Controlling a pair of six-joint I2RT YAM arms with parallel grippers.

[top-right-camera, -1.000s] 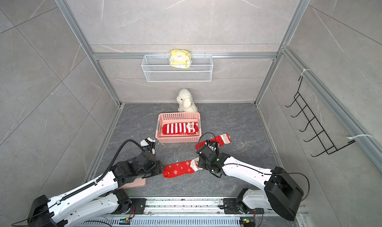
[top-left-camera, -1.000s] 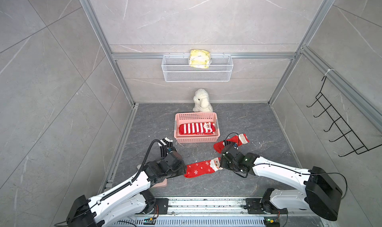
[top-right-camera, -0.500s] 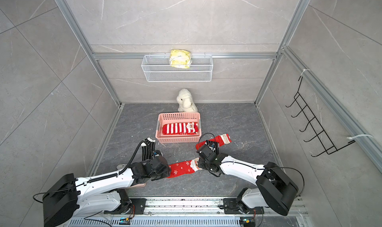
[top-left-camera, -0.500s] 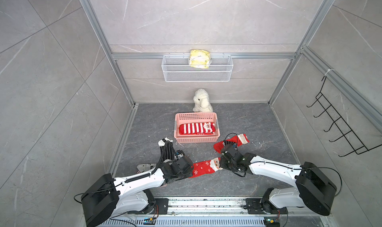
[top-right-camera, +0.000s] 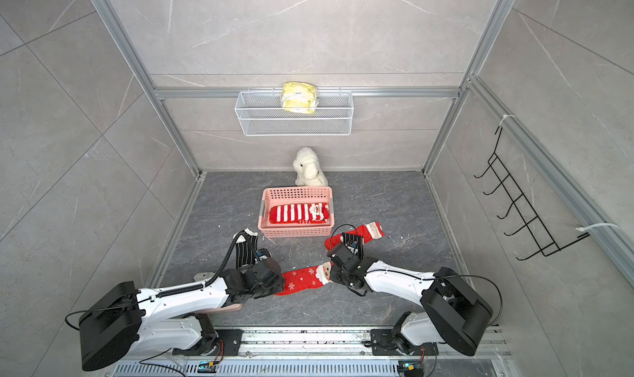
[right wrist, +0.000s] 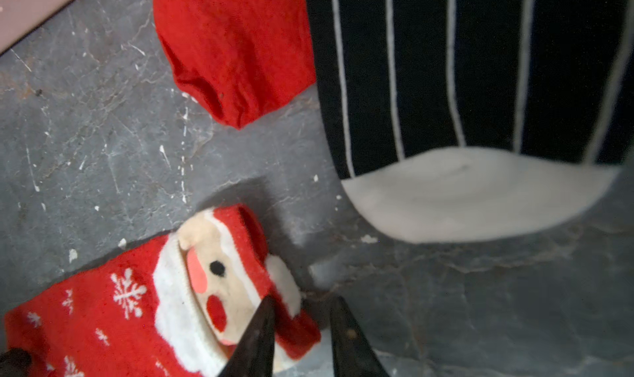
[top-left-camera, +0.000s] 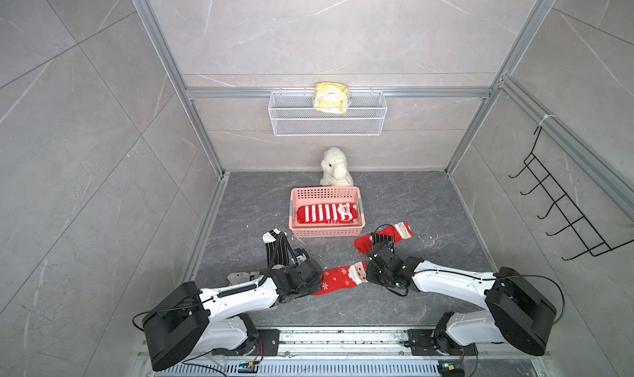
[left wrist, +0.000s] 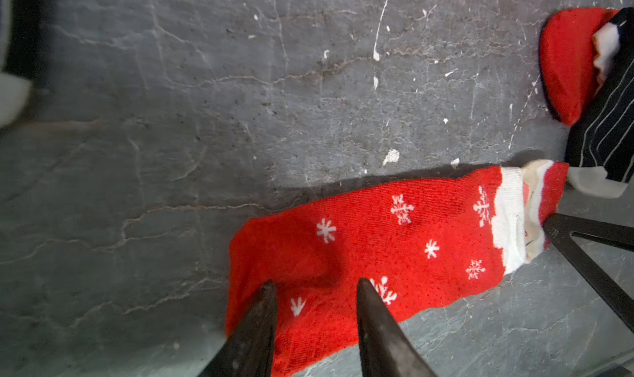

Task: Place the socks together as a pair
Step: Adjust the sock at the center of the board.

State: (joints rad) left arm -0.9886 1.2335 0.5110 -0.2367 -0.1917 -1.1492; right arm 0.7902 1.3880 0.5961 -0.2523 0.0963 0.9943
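Lying flat on dark stone floor (top-left-camera: 394,203), lower centre in both top views: snowflake sock (top-left-camera: 339,281). Both arms stretched low, inward. At plain end, left gripper (left wrist: 317,284); at Santa-face end, right gripper (right wrist: 303,301). Jaws apart, tips straddling fabric. Beyond: pink basket (top-left-camera: 326,232), tiled walls (top-left-camera: 308,32).

My left arm (top-left-camera: 240,305) and my right arm (top-left-camera: 453,282) wear smooth white shells, and each ends at the shoulder in a bulky black drum-shaped joint (top-left-camera: 175,323). My wrists are black and blocky. A ribbed black hose (top-left-camera: 238,292) runs along my left forearm, a thin black cable (top-left-camera: 385,225) loops by my right wrist, and more thin wire trails round each shoulder. On my left gripper (left wrist: 315,282) and right gripper (right wrist: 303,298) the fingers (left wrist: 254,330) are matte black wedges tapering to narrow tips.
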